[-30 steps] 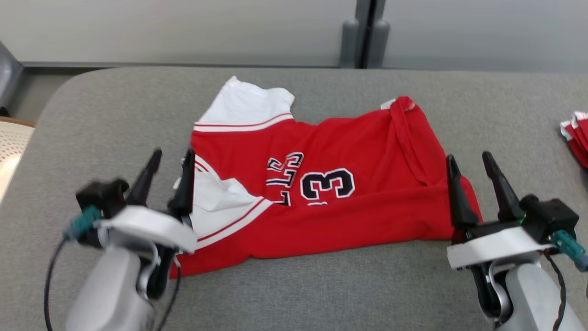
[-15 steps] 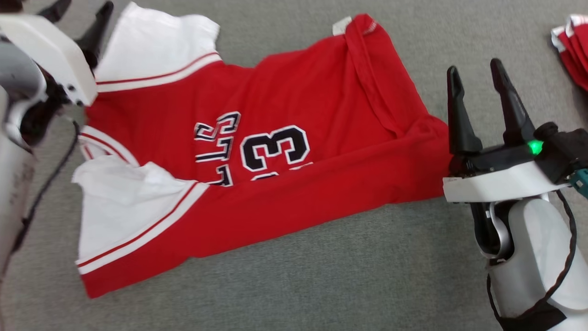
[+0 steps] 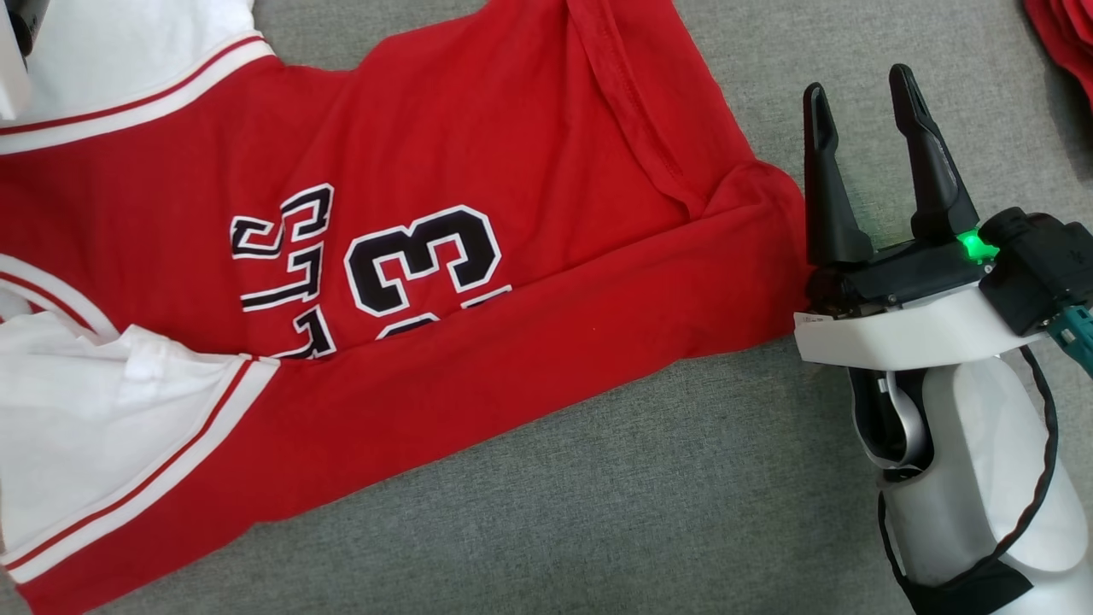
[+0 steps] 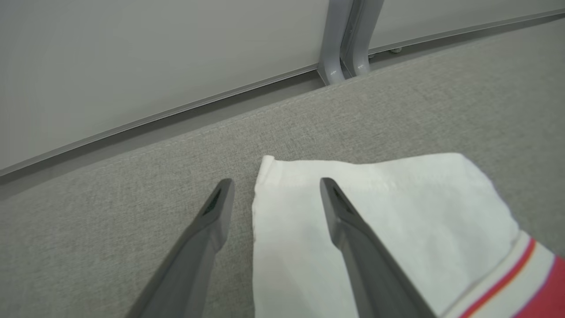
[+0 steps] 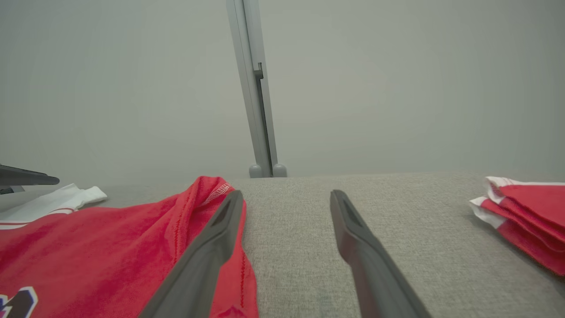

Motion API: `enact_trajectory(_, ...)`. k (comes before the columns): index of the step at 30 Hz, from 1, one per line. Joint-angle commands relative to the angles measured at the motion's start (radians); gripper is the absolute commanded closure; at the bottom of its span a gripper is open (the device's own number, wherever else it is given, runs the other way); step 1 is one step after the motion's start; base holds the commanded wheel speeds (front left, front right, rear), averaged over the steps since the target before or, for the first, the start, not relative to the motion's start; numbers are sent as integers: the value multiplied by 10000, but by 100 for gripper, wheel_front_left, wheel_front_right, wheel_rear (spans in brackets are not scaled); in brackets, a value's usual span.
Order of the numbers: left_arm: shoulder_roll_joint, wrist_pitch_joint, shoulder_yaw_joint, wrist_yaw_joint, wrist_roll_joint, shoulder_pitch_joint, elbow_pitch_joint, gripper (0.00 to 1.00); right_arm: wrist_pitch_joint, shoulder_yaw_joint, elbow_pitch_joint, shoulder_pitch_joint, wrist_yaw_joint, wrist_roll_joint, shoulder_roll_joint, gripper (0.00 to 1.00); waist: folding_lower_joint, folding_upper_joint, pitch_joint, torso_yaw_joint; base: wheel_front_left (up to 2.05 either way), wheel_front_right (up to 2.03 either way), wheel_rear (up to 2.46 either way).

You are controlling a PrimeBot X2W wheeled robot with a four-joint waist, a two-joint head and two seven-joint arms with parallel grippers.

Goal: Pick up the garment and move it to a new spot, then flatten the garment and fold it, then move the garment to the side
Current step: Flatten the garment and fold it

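Observation:
The garment is a red jersey with white sleeves and a black number, lying spread on the grey padded table. My right gripper hangs open just past the jersey's right edge, nothing between its fingers. In the right wrist view the right gripper has its left finger over the red hem and its right finger over bare table. My left gripper is open at the far white sleeve, one finger over the cloth, the other over the table beside the sleeve's edge.
A stack of folded red and white garments lies on the table to the right, also at the head view's top right corner. Beyond the table's far edge stand a grey wall panel and a metal post.
The head camera has tilted down and closer, shifting the whole picture. My left gripper went from the jersey's near left sleeve up to its far white sleeve. The right gripper stays by the right edge.

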Motion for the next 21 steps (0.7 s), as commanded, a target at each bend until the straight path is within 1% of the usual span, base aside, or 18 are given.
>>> enact_trajectory(1, 110, -51, -105, -13, -49, -212, 89, 0, -51, 34, -21, -107, 0, 44, -4, 0, 0, 0, 83, -75, 0, 0, 0)
enact_trajectory(7, 264, -140, -840, -13, -405, -531, 433, 0, -120, 39, 71, -115, 0, 95, 17, 0, 0, 0, 247, -220, 0, 0, 0)
enact_trajectory(12, 223, 17, -1418, -15, -726, -601, 705, 0, -145, -2, 138, -72, 0, 93, 24, 0, 0, 0, 293, -253, 0, 0, 0)
enact_trajectory(13, 192, 122, -1610, -13, -788, -549, 739, 50, -135, -22, 148, -91, 0, 102, 25, 0, 0, 0, 294, -242, 0, 0, 0)
enact_trajectory(14, 157, 230, -1754, -15, -908, -489, 749, 85, -113, -46, 152, -112, 0, 102, 26, 0, 0, 0, 294, -224, 0, 0, 0)
enact_trajectory(15, 166, 113, -1764, -15, -997, -510, 773, 100, -84, -85, 152, -137, 0, 103, 25, 0, 0, 0, 298, -198, 0, 0, 0)
enact_trajectory(17, 145, -261, -1674, -9, -1167, -646, 929, 100, -20, -143, 156, -165, 0, 62, 26, 0, 0, 0, 289, -124, 0, 0, 0)
enact_trajectory(21, 1, -854, -1805, -9, -1375, -806, 1072, 100, 115, -293, 205, -238, 0, -91, 24, 0, 0, 0, 171, 99, 0, 0, 0)
